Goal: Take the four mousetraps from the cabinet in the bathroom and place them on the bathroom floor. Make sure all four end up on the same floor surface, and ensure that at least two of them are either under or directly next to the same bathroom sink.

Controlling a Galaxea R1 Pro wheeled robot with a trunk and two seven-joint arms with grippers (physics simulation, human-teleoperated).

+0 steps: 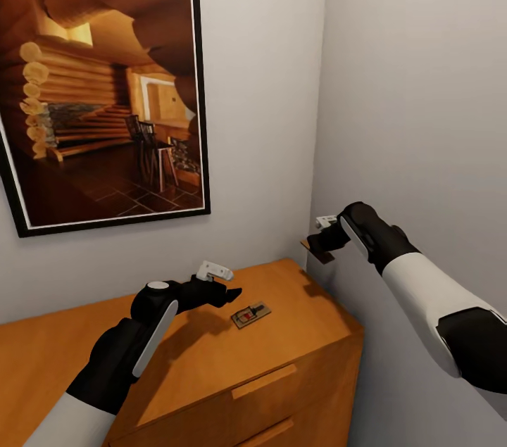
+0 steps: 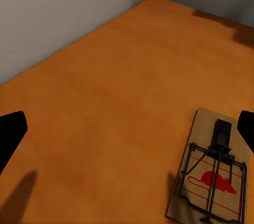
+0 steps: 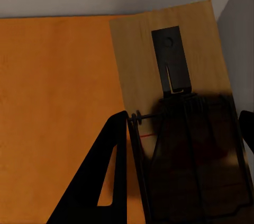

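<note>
In the head view the cabinet (image 1: 211, 355), an orange-brown wooden chest, fills the lower part from about seven to four o'clock, set into a corner of grey walls; two slim bar handles show on its drawer fronts at about five o'clock; a framed picture (image 1: 105, 81) of a log-cabin room hangs on the wall at ten o'clock.

One mousetrap (image 1: 251, 315) lies flat on the cabinet top, just below the middle of the head view; its wooden base carries a black wire frame and a red mouse mark, seen plainly in the left wrist view (image 2: 214, 173).

The left gripper (image 1: 224, 291) hovers over the cabinet top just at nine o'clock of that trap, apart from it; its fingers (image 2: 10, 134) are spread wide in the left wrist view, with the trap lying near one fingertip and nothing held between them.

The right gripper (image 1: 318, 244) sits at about three o'clock in the head view, above the cabinet's far right corner and close to the side wall; it is clamped on a second mousetrap (image 3: 180, 128), whose pale wooden base and black wire frame run between the dark fingers (image 3: 103, 181) in the right wrist view, lifted clear above the orange top.
</note>
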